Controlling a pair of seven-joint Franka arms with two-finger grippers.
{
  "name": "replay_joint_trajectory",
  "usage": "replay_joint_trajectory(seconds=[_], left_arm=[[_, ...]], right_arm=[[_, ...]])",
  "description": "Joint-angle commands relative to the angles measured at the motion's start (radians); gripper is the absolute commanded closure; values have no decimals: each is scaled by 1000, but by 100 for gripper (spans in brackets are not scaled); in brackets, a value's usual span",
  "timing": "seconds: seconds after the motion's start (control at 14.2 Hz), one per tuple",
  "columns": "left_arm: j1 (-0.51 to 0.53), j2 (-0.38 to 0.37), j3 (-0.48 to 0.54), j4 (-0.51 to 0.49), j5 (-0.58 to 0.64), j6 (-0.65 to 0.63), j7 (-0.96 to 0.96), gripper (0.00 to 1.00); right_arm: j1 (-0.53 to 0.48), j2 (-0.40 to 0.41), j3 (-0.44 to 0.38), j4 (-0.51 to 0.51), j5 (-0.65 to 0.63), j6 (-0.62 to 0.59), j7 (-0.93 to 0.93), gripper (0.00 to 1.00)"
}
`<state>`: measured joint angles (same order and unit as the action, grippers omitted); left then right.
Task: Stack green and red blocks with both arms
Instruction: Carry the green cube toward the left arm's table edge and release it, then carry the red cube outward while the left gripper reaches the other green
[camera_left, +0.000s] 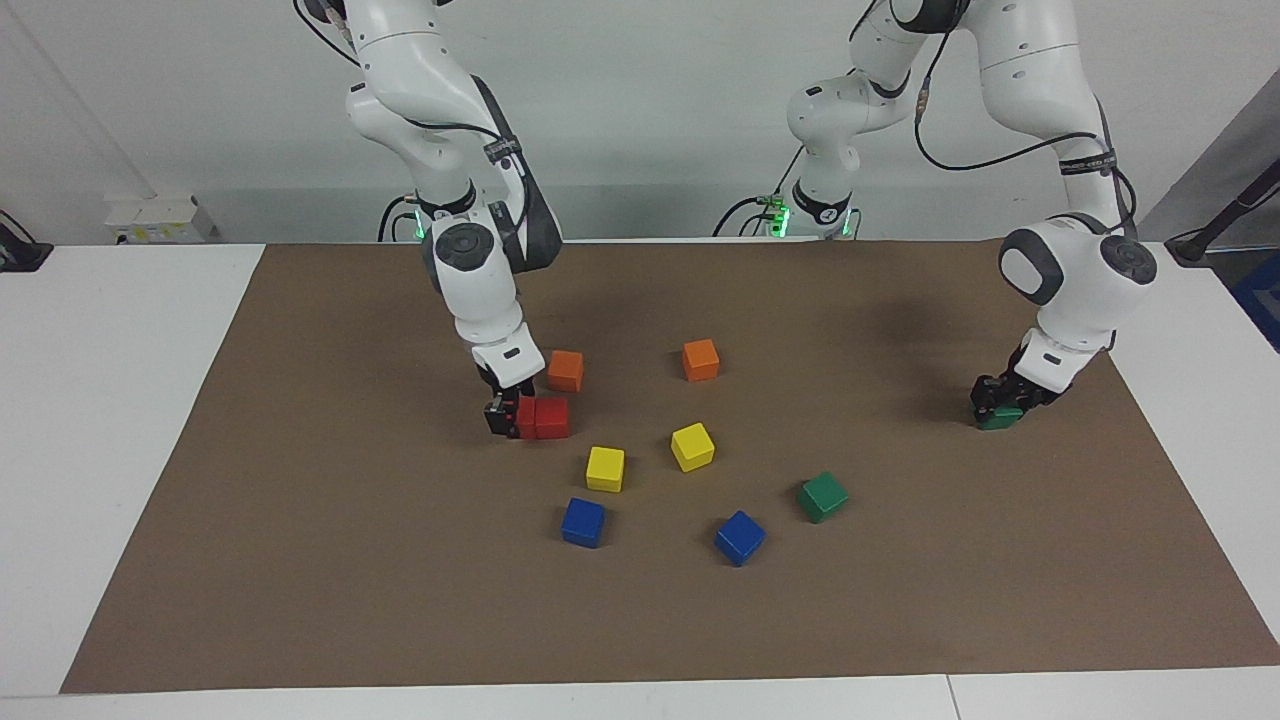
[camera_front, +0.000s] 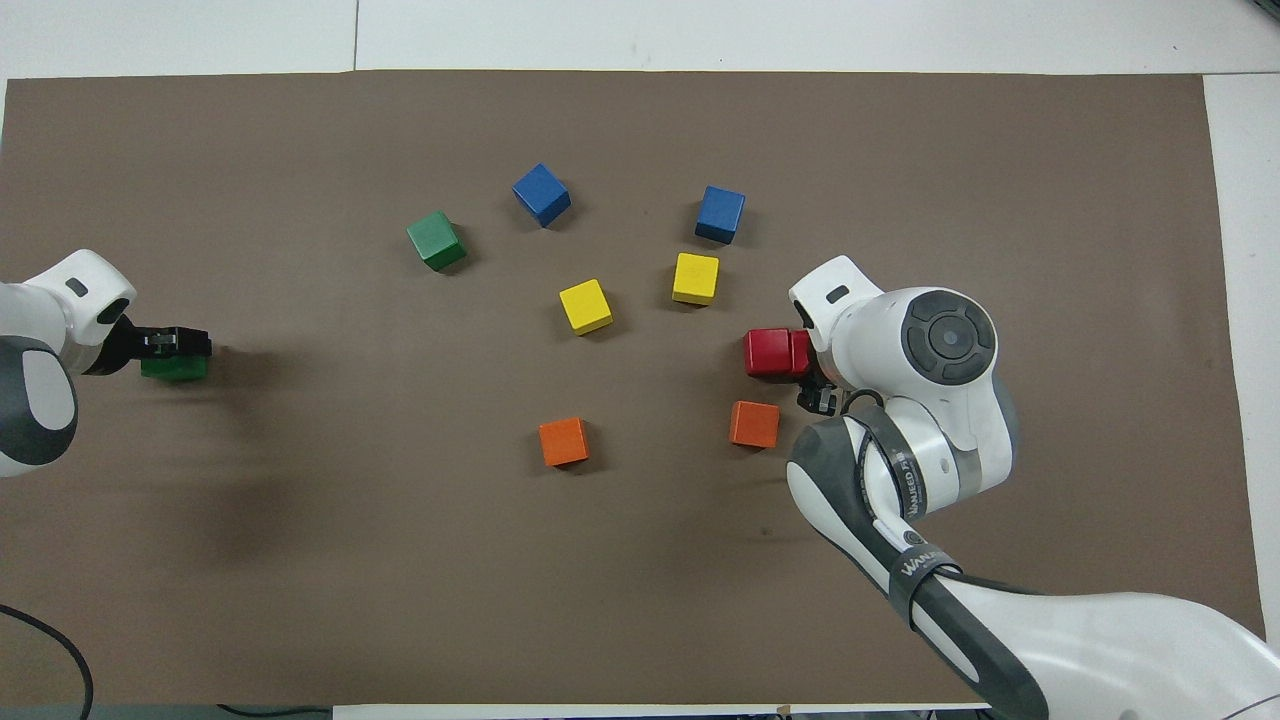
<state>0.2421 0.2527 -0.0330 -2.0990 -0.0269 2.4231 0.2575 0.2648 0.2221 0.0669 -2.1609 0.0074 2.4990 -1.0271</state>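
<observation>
Two bright red matte cubes sit touching on the brown mat, the outer one directly under the right gripper, its grip unreadable, while the left gripper, likewise unreadable, hangs low over a dark green matte cube.

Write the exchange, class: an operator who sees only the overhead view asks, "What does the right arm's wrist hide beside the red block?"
Observer: A second red block, touching the red block you see; both sit on the mat.
Operator: Where is the right gripper?
Observer: The right gripper is low, at that second red block.
Operator: Is the left gripper hovering high over its green block?
Observer: No, the left gripper is down at the green block, which rests on the mat.
</observation>
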Motion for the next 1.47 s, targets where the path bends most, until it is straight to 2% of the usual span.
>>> replay_joint_trajectory(seconds=[0.0, 0.07, 0.21, 0.35, 0.49, 0.56, 0.77, 0.84, 1.05, 1.4], left_arm=[[5, 14, -4, 51, -15, -25, 25, 0], [2, 16, -5, 97, -15, -79, 22, 0], [-7, 26, -5, 231, -16, -214, 12, 0], [-58, 49, -2, 353, -57, -320, -73, 0], [-142, 62, 1, 384, -48, -326, -290, 0], [-190, 62, 1, 384, -45, -319, -369, 0], [-302, 79, 2, 392, -44, -311, -553, 0], [-334, 98, 4, 427, -42, -311, -611, 0], [-427, 196, 4, 527, 30, -320, -812, 0], [-466, 295, 5, 612, 44, -305, -975, 0]], right_arm=[[-10, 3, 2, -10, -7, 15, -31, 90], [-13, 5, 2, -5, -7, 9, -36, 98], [-64, 3, 1, 41, -7, -41, -80, 100], [-136, 2, 1, 177, -9, -209, -85, 100], [-240, 3, 2, 297, -6, -339, -73, 100], [-290, 5, 2, 317, 15, -348, -47, 100], [-436, 0, 2, 309, 19, -370, 234, 100], [-458, -3, 2, 308, 34, -390, 357, 100], [-470, -9, -1, 291, 37, -407, 657, 100], [-457, -20, -2, 234, 22, -387, 820, 100]])
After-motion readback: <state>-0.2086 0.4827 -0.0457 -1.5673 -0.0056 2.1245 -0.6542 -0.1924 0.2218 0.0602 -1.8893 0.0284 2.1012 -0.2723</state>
